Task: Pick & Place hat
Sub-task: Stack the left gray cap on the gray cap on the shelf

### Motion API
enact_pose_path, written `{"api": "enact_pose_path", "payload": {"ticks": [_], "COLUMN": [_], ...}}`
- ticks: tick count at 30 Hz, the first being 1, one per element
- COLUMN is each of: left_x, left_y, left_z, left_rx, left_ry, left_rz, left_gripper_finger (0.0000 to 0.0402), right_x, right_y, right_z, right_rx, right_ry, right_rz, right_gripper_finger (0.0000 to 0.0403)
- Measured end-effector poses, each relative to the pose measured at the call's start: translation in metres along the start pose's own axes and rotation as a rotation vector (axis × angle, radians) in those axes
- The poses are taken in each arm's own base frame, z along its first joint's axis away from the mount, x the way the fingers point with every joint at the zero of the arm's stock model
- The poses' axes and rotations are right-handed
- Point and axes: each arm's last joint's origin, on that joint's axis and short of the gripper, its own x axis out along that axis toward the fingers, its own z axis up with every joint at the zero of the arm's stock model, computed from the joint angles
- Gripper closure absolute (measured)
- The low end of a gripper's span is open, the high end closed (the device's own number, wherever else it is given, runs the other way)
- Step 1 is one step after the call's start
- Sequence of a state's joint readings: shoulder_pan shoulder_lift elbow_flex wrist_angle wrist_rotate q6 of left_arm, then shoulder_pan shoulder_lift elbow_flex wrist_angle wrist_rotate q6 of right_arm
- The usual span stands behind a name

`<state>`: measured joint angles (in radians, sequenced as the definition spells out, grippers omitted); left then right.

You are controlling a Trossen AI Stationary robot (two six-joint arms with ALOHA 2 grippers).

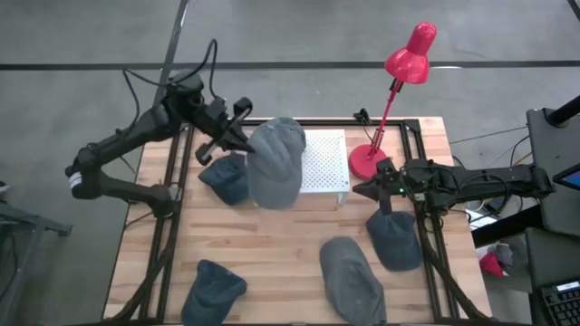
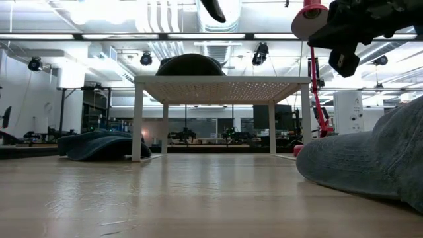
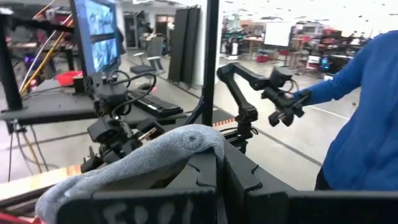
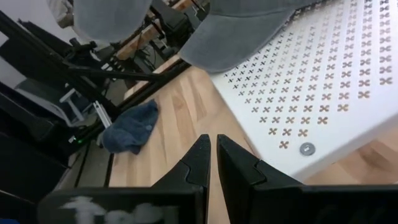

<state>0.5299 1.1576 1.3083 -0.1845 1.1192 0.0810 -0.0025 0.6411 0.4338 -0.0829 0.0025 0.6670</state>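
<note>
Six soft grey caps; one floppy hat [image 1: 276, 163] hangs pinched in the left gripper [image 1: 237, 140] at the perforated white stand's [image 1: 324, 163] nine o'clock; right gripper [image 1: 376, 188] closed, empty.

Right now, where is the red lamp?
In the high view, the red lamp stands at the table's far right side, beside the white perforated stand, just beyond the right gripper.

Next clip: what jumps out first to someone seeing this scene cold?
The red lamp at the table's far right edge catches the eye first. Next, the left gripper, shut on a grey cap held over the left edge of the white perforated stand. Four more caps lie on the wooden table, and the right gripper waits shut beside the lamp's base.
</note>
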Motion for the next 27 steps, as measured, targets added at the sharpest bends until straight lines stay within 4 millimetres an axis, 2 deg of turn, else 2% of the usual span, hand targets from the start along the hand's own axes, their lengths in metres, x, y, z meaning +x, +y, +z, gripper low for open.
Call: {"api": "enact_pose_path", "payload": {"ticks": [4,10,16,27], "left_x": [-0.007,-0.006,-0.005,-0.02], "left_y": [0.002,0.007,0.024,0.047], "left_z": [0.0,-0.003,-0.013,-0.02], "left_rx": [0.067,0.167,0.164,0.186], "left_ry": [-0.007,-0.004,0.013,0.016], "left_rz": [-0.025,-0.028,0.004,0.091], "left_gripper_finger": [0.0401,0.0401,0.0401,0.0401], "right_x": [0.0,0.0,0.001,0.001], "right_y": [0.0,0.0,0.0,0.0], "right_z": [0.0,0.0,0.0,0.0], "right_rx": [0.032,0.032,0.031,0.033], "right_ry": [0.002,0.002,0.002,0.003], "right_rz": [-0.002,-0.001,-0.002,-0.003], "right_gripper_finger": [0.0376,0.0376,0.0376,0.0376]}}
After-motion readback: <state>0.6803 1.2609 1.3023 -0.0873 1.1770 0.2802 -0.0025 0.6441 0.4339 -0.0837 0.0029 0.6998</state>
